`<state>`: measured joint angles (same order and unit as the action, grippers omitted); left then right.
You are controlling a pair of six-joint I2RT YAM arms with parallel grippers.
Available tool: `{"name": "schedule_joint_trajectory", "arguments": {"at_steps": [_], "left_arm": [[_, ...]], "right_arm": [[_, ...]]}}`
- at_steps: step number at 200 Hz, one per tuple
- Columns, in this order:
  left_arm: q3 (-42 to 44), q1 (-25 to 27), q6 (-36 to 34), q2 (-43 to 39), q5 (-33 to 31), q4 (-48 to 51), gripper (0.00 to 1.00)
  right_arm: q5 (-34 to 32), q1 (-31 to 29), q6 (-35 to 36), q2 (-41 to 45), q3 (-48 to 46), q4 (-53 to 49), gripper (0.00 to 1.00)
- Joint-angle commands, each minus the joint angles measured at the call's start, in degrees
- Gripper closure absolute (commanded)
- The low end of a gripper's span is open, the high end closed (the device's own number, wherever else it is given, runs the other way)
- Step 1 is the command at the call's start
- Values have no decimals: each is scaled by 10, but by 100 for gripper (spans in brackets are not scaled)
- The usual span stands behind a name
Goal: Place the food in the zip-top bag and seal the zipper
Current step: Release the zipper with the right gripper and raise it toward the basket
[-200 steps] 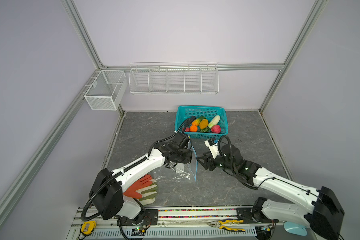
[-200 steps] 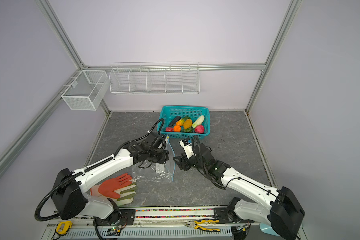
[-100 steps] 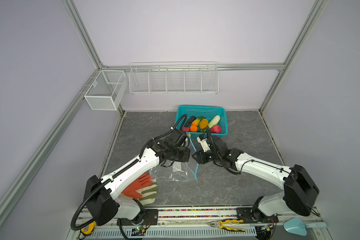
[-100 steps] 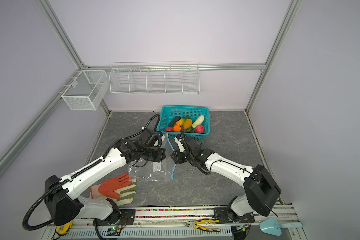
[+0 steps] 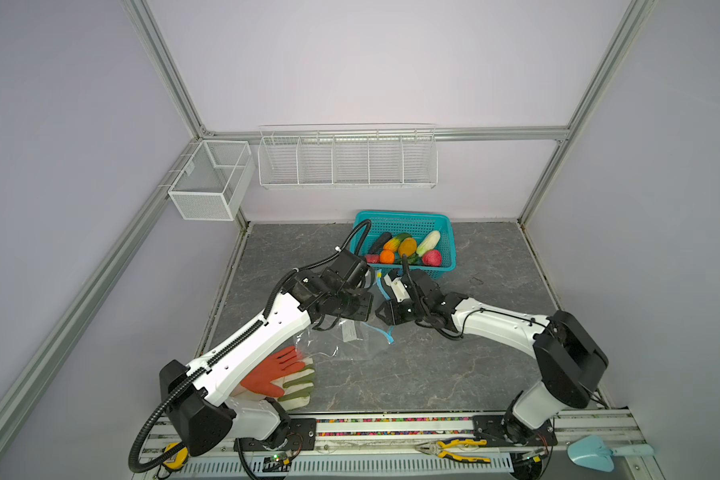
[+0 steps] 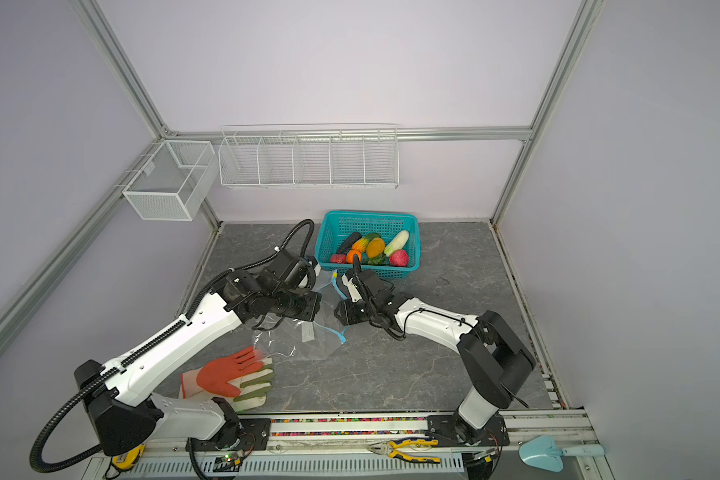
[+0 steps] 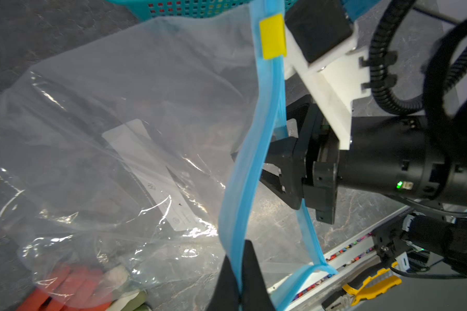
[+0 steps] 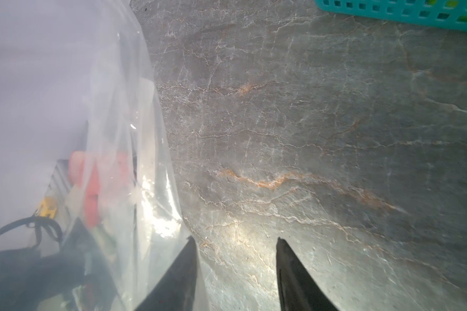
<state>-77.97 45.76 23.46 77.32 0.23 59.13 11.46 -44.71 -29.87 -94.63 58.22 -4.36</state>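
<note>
L hand (image 7: 239,274) is clenched on the zipper (image 7: 254,161). It pinches one light-blue lip, which runs up to the yellow slider tab (image 7: 272,36). The other lip bows away, so the mouth of the zip-top bag (image 7: 119,121) gapes.

R hand (image 7: 268,172) sits right at that mouth w/ jaws apart. In R wrist view only bare tabletop (image 8: 308,134) shows btwn its fingers (image 8: 290,277), w/ clear film just beside one of them. So it's released, grasping nothing. Can't tell from L wrist view whether the far lip touches it.

In both top views the 2 hands meet near the tabletop centre, tips close together, w/ the bag's zipper edge lifted btwn them. The rest of the bag drapes down and lies crumpled on the tabletop, left of centre, white label patch (image 5: 348,332) facing up. The bag corner nearest the near edge lies over the fingertips of the orange-and-green gloves (image 5: 283,376), which sit toward the near-left corner.

All the food (image 5: 404,249) in view is in the teal basket (image 5: 449,253), at approx the middle of the far edge. Orange, yellow-brown, dark eggplant, long white-green & pink-red pcs can be made out. The basket is just beyond both hands.
</note>
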Motion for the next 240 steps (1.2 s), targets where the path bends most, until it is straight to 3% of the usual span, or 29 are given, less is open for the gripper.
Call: {"name": "schedule_joint_trajectory", "arguments": {"at_steps": [1,69,104,202,240], "left_arm": [[-35,-18,-25,-13,-39,24,100],[-89,-36,-54,44,-56,-3,100],[-52,-48,-41,39,-77,-17,100],[84,-130,-16,-22,-42,-85,100],[62,-139,-15,22,-22,-82,100]], "right_arm": [[21,3,-29,-27,20,38,52],[18,4,-18,-29,43,16,53],[22,4,-15,-45,60,8,53],[52,-3,-5,-151,173,-23,52],[49,9,-4,-145,153,-15,48]]}}
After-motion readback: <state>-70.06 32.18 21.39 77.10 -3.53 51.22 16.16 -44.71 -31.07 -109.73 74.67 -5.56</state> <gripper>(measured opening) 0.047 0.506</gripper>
